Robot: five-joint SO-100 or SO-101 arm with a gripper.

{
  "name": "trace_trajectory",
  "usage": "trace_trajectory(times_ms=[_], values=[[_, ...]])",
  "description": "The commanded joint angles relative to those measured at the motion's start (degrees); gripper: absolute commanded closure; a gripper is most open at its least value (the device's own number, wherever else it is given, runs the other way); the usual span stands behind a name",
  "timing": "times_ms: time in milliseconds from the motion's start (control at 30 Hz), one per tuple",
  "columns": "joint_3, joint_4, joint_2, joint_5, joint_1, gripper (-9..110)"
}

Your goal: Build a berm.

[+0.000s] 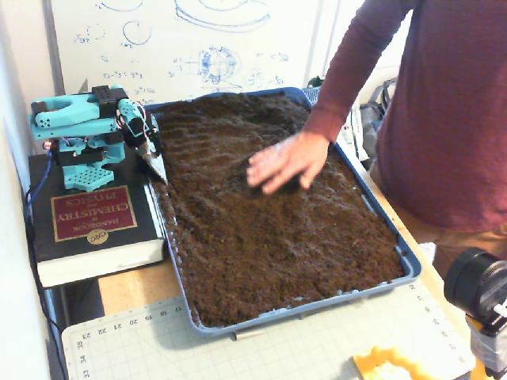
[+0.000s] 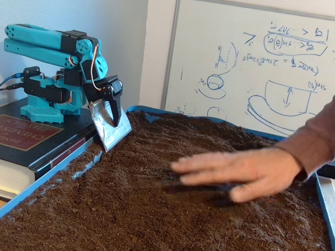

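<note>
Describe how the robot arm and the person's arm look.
The robot arm is turquoise plastic with black motor blocks, thin red and white wires looping at the wrist, and a perforated turquoise base. Its gripper has black jaws, and a shiny silver metal blade. The person's arm wears a long maroon sleeve; the hand is bare.

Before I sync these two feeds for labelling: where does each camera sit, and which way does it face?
A fixed view: high at the tray's near end, looking down its length toward the whiteboard; shows arm, gripper, person's hand and torso.
Another fixed view: low beside the soil, looking across it at the whiteboard; shows arm, gripper with metal blade, hand.
Shared: soil, book, arm, hand, whiteboard.
</note>
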Motion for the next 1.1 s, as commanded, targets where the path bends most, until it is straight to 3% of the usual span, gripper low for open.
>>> trace_trajectory(times_ms=[0, 1067], values=[[-1.7, 0.6, 0.3, -0.3, 0.4, 101], [-1.8, -0.1, 0.3, -0.3, 0.8, 101]])
